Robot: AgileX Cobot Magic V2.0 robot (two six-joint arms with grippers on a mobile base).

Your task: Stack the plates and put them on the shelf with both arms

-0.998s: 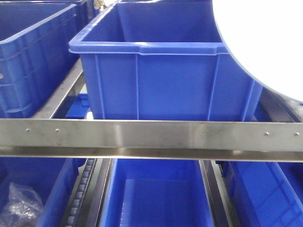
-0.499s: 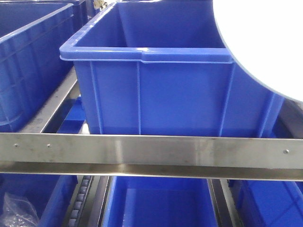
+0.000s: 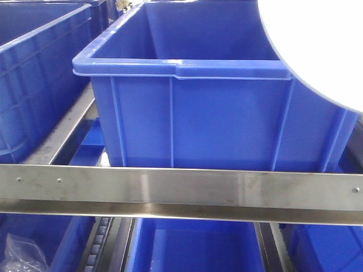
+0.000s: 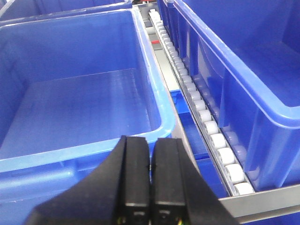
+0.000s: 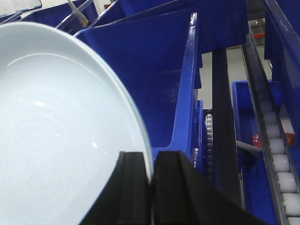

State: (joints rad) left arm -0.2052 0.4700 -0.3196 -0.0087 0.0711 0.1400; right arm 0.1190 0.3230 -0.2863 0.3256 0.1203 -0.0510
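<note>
The large plastic crate (image 3: 215, 113) is deep blue with a lighter blue rim. The round shallow plastic plate (image 5: 61, 136) is very pale blue-white, with small bright glints. The flat steel front rail of the shelf (image 3: 181, 192) is brushed silver-grey. The roller track (image 4: 206, 126) has white rollers. The fingers (image 5: 168, 187) are matte black.

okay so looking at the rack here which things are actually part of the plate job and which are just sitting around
Part of the job:
- plate, rim pinched by the right gripper
- shelf rail
- left gripper, shut with nothing in it

Just sitting around:
- blue crates
- roller track
- clear plastic bag
</note>
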